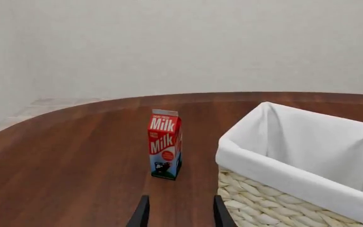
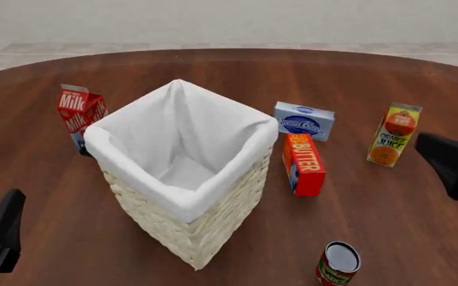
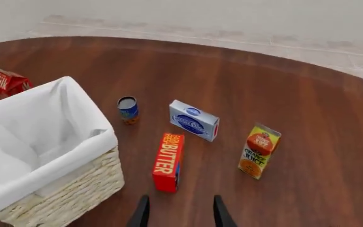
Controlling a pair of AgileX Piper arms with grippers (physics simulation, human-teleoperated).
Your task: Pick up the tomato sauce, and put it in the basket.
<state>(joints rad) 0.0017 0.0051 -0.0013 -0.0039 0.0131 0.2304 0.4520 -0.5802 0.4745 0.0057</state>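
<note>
Can: your tomato sauce [image 2: 339, 264] stands upright at the near edge of the front view, on the table [image 2: 213, 65] just in front of the butter box [image 2: 303, 164] and to the right of the basket [image 2: 183, 170], apart from both.
Basket: it sits mid-table, open side up; only white lining shows inside, as far as you can see down.
Left gripper [image 1: 180, 215]: fingers parted with nothing between them. It looks toward the milk carton [image 1: 165, 144] with the basket's rim close beside.
Right gripper [image 3: 180, 213]: fingers parted too, nothing held. It hangs well to the right of the butter box, well off the table; the can is out of this wrist view.
Other items: orange juice [image 2: 393, 135] at far right, a blue-and-white box [image 2: 304, 121] behind the butter, and a small blue can [image 3: 128, 109] behind the basket that only your right wrist view shows. Don't take that one for the sauce.
Done so far: nothing that shows. The can is untouched and neither arm is near it.
Left to do: all of it. By my reckoning your right arm is the nearer one: reach the can, grip it, lift it over the rim and let go inside.
</note>
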